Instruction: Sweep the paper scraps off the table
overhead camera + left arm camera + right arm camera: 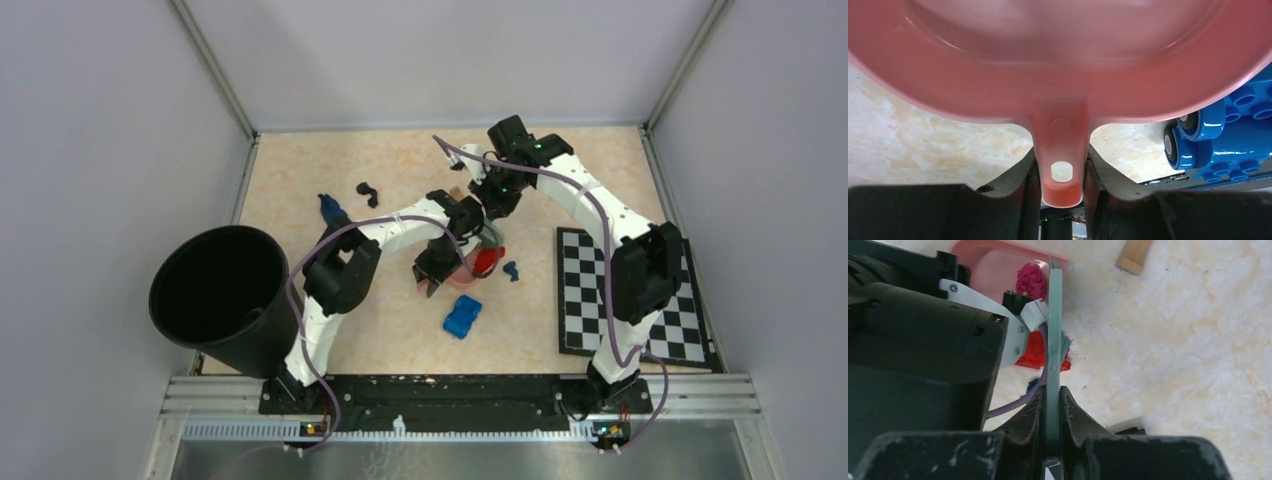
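Note:
My left gripper (432,275) (1062,160) is shut on the handle of the pink dustpan (1058,60), which lies on the table (560,170) at the centre. My right gripper (492,205) (1052,392) is shut on a thin grey-green brush (1054,330) standing at the pan's mouth. A magenta scrap (1031,280) lies in the pan (993,265). A red scrap (487,262) (1035,350) sits at the pan's edge by the brush. Dark blue scraps (511,270) (329,207), a black scrap (368,192) and a brown bit (1134,255) lie on the table.
A bright blue blocky toy (462,317) (1228,130) sits just near of the dustpan. A big black bin (225,295) stands at the table's left front corner. A black-and-white chequered board (640,300) lies on the right under the right arm.

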Robot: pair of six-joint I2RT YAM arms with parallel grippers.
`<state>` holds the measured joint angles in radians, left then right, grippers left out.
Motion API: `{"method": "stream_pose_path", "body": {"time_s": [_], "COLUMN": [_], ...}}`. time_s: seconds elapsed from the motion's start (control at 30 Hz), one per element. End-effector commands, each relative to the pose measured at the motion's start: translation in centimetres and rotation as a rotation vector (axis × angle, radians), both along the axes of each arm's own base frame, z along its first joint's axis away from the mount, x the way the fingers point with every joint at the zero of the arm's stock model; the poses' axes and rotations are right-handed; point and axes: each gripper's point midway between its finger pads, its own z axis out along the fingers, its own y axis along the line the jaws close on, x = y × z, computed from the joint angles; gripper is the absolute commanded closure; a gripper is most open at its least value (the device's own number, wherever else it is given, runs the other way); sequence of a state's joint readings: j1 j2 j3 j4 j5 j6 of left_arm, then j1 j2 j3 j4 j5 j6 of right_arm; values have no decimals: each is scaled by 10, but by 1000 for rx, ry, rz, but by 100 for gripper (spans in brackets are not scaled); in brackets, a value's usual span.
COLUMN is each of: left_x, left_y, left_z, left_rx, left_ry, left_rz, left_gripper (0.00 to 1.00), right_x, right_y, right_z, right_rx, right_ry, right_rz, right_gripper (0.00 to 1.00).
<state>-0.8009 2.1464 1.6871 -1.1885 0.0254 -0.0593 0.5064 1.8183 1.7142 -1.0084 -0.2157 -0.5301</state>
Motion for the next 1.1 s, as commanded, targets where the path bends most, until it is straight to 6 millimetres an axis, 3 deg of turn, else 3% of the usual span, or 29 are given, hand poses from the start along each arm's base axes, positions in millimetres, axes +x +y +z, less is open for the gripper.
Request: {"method": "stream_pose_path", "body": {"time_s": [0.0, 0.17, 0.27, 0.43, 0.6, 0.73, 0.83, 0.97, 1.07], "left_x": [10, 18, 20, 23, 29, 32, 27, 25, 24], "left_y": [-5, -3, 0, 3, 0, -1, 5, 11, 17], "left_z": [5, 8, 9, 10, 14, 14, 21, 29, 31], "left_rx": [-19, -30, -48, -48, -57, -78, -57, -41, -13], "left_ry": [-37, -109, -148, -177, -201, -234, -221, -227, -219], "left_rz": [-13, -15, -22, -38, -45, -46, -46, -47, -70], "left_gripper": [98, 98, 98, 98, 98, 100, 100, 100, 100], "right_x": [-26, -15, -5, 6, 0, -6, -2, -8, -18], "right_y": [23, 26, 22, 4, -10, -24, -54, -93, -112], "right_z": [38, 58, 63, 89, 104, 128, 120, 84, 63], "right_rx": [156, 273, 342, 442, 426, 483, 358, 164, 87], "right_ry": [59, 83, 124, 157, 108, 80, 4, -22, -30], "right_rz": [41, -46, -112, -209, -247, -312, -410, -522, -583], "right_gripper": [100, 100, 100, 100, 100, 100, 100, 100, 100]}}
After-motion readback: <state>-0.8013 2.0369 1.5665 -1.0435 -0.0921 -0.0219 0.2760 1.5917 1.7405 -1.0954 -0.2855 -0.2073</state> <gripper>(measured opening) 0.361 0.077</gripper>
